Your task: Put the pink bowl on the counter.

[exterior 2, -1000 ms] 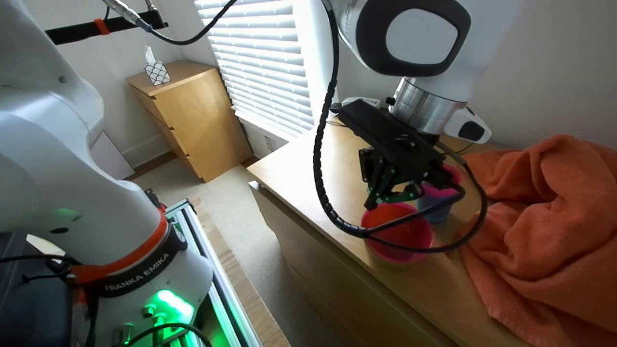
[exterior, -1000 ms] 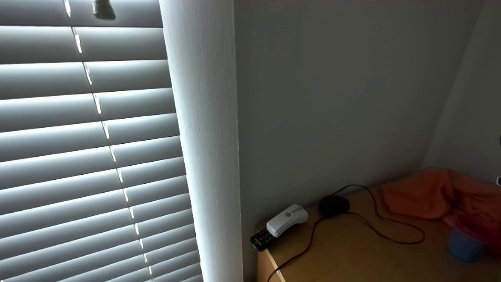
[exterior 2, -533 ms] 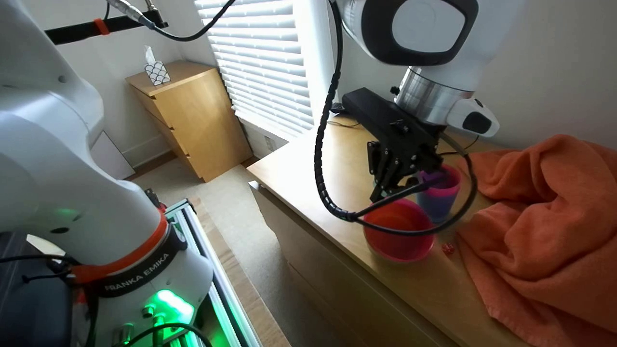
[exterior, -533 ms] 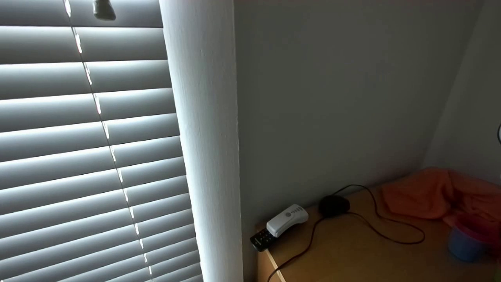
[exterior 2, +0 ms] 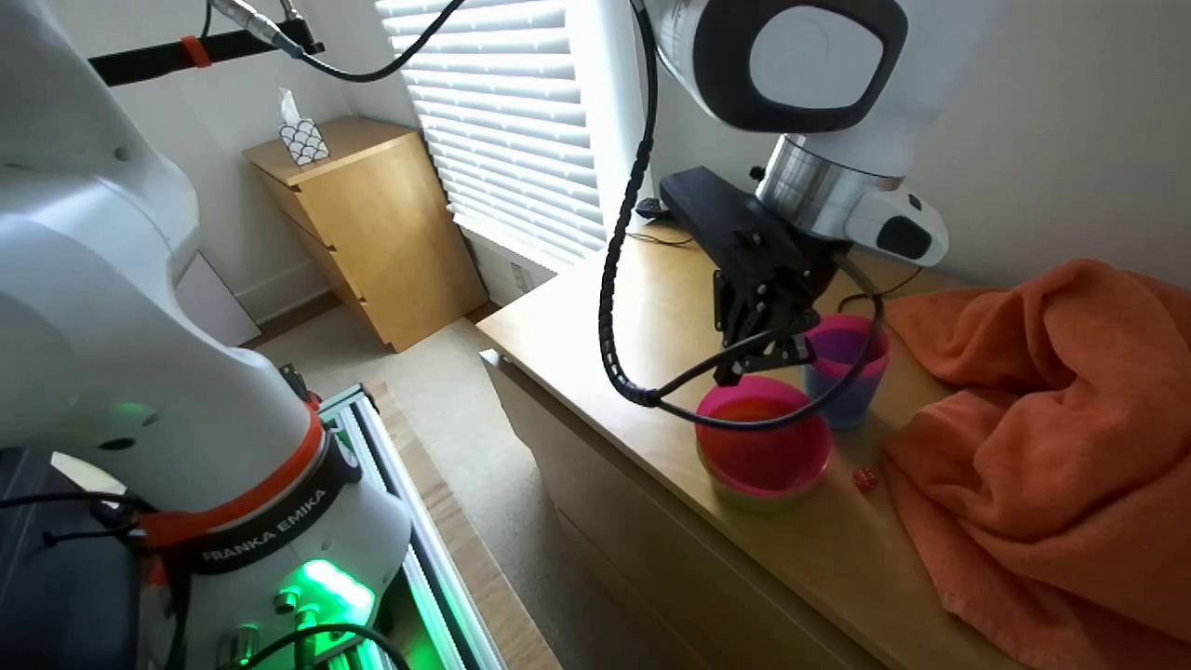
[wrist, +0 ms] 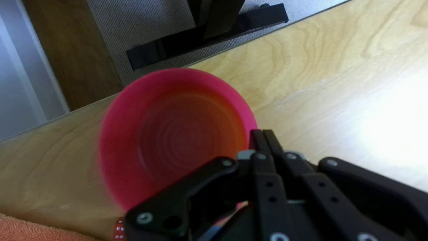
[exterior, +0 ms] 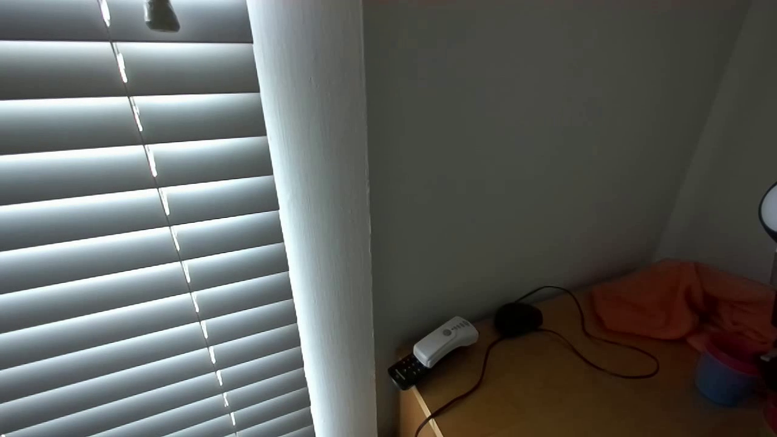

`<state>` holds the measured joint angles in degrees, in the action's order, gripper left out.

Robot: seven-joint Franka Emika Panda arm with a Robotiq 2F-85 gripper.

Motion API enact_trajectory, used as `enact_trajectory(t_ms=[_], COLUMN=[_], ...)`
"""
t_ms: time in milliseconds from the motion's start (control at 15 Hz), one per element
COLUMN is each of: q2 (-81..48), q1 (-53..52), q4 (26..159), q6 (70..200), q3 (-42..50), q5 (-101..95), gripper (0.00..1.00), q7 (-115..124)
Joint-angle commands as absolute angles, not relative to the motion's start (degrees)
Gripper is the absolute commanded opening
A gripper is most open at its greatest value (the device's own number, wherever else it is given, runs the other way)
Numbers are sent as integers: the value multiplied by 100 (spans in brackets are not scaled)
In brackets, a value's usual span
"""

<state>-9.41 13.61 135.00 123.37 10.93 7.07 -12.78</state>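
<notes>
Pink bowl (wrist: 180,130) on counter (wrist: 334,63), near edge; round, no long axis
Gripper (wrist: 263,135) clenched, nothing seen between fingertips (wrist: 256,142)
Bowl left of them in wrist view, tips overlapping rim, contact unclear; likely next: straight up

light through blinds (exterior: 152,243) | dim wall (exterior: 546,152) | glare on counter (wrist: 374,124)

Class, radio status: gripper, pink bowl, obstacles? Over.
Fingers shut at rim of pink bowl; grip unconfirmed. Bowl near edge of counter, lifted or resting unclear. Blue cup close, might get bumped.
</notes>
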Motion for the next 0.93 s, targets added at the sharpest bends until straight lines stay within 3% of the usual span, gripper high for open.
enact_trajectory(t_ms=[0,867], q2=[-695,-68], q1=[1302,1182], q4=[13590,13657], q6=[12181,11652], q3=[1092,1084], q5=[671,618], gripper=[1,1], q7=[-948,-403])
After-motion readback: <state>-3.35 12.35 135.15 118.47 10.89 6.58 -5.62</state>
